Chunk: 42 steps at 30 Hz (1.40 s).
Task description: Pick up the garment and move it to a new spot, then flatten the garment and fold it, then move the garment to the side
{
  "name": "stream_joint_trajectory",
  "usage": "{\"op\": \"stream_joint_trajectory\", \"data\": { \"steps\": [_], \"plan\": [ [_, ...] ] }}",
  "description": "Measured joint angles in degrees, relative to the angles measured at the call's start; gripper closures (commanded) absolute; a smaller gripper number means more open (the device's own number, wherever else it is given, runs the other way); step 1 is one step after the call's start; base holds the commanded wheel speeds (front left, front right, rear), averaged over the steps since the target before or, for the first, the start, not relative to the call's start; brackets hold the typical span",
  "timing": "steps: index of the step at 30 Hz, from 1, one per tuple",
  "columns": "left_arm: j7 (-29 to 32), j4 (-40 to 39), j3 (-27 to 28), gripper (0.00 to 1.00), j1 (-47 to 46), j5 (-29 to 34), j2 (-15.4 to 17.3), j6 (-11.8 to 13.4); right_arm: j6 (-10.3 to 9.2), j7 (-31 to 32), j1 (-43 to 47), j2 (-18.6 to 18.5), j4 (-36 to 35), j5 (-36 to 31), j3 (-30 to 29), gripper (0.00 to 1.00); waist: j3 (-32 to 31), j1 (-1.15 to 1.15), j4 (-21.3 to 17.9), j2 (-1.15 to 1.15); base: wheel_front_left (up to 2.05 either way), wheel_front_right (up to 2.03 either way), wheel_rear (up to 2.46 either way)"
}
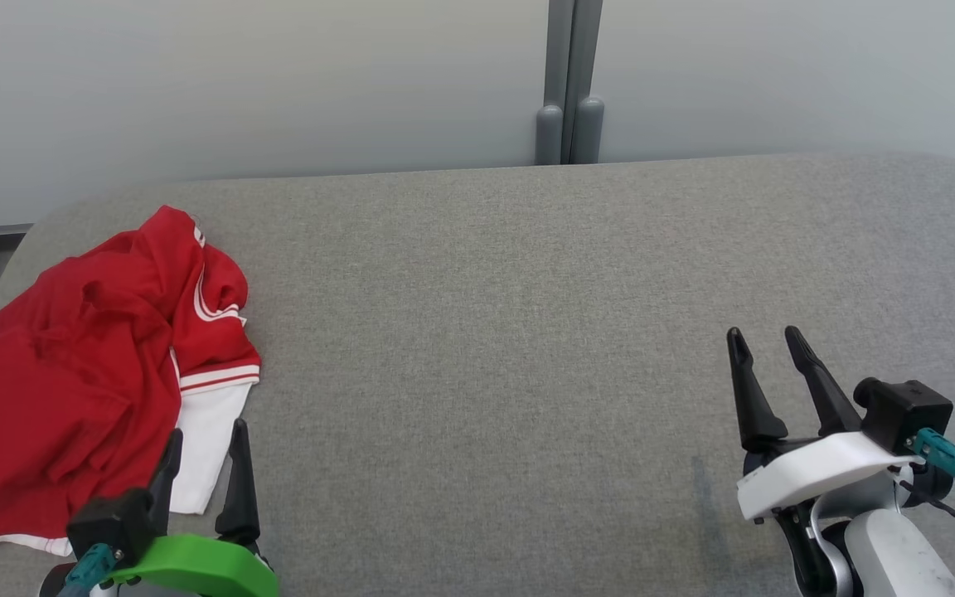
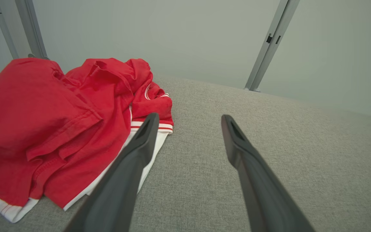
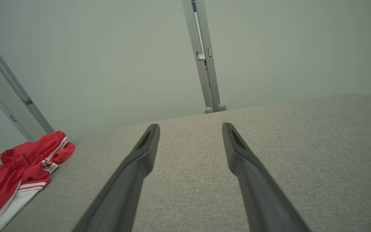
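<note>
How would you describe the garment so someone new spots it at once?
Start at the grey fabric-covered table and go to its left edge, just ahead of the left end effector. There lies a crumpled garment. It is bright red with white striped trim, unlike the plain grey cloth around it.

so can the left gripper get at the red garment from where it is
Probably yes: the left gripper is open right at the edge of the garment, and nothing lies between them.
</note>
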Motion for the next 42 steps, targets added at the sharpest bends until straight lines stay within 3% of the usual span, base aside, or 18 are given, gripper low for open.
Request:
{"op": "stream_joint_trajectory", "data": {
  "steps": [19,42],
  "plan": [
    [-3.31,-0.64,-1.75,0.00,0.49,12.35,0.02,0.59,-1.01,-3.43,0.10,-0.93,-1.30,-13.91,2.57,0.00,-0.18,0.00,0.03,0.00,0.00,0.00,0.00],
    [-3.31,-0.38,-1.47,0.00,0.49,12.33,-0.22,0.29,-0.46,-3.43,0.12,0.05,-0.33,-13.18,1.86,0.00,-0.26,0.00,0.06,0.00,0.00,0.00,0.00]
  ]
}}
